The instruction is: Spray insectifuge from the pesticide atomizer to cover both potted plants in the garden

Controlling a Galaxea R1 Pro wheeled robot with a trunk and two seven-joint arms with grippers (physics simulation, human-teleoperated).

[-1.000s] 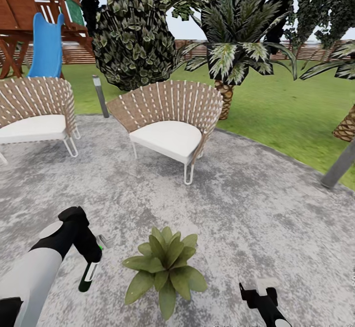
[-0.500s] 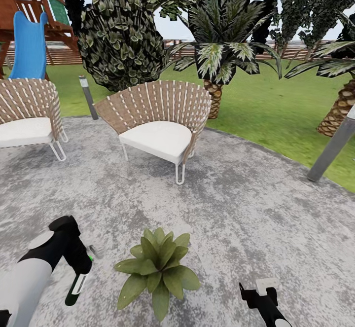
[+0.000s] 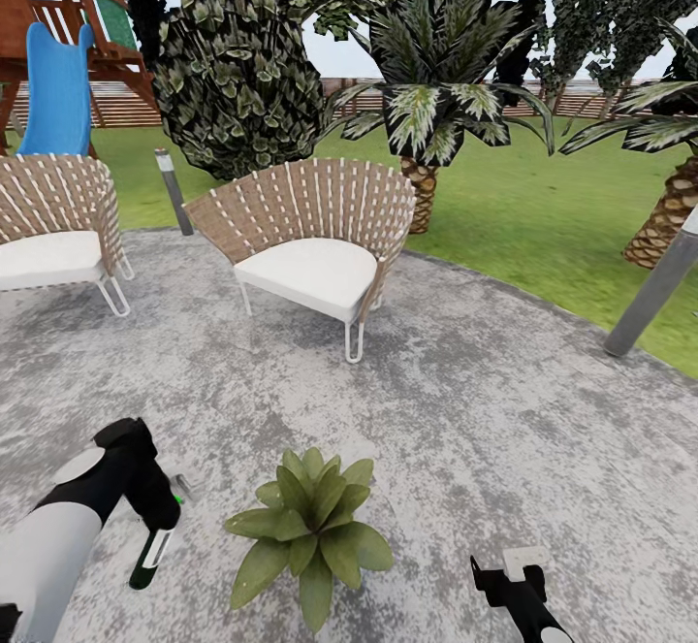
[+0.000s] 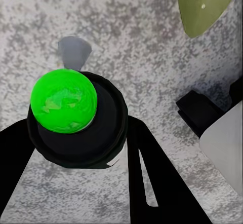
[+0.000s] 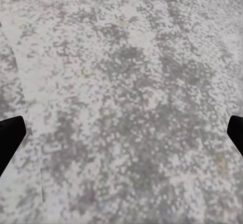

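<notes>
Your left gripper (image 3: 155,517) holds tight the slim dark bottle with the green tip (image 3: 148,558), hanging nearly upright. The low green-leaved potted plant (image 3: 310,530) lies just beside it, toward your right; your right gripper (image 3: 504,580) has its jaws wide apart, empty.

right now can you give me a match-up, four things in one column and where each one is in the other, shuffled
Things:
1. pesticide atomizer
2. potted plant
3. wicker chair
4. right gripper

Places:
A. on the stone patio, low centre of the head view
B. held in the left gripper
C. hanging open over bare stone
D. behind the plant, near the lawn

Pairs: 1-B, 2-A, 3-D, 4-C
</notes>
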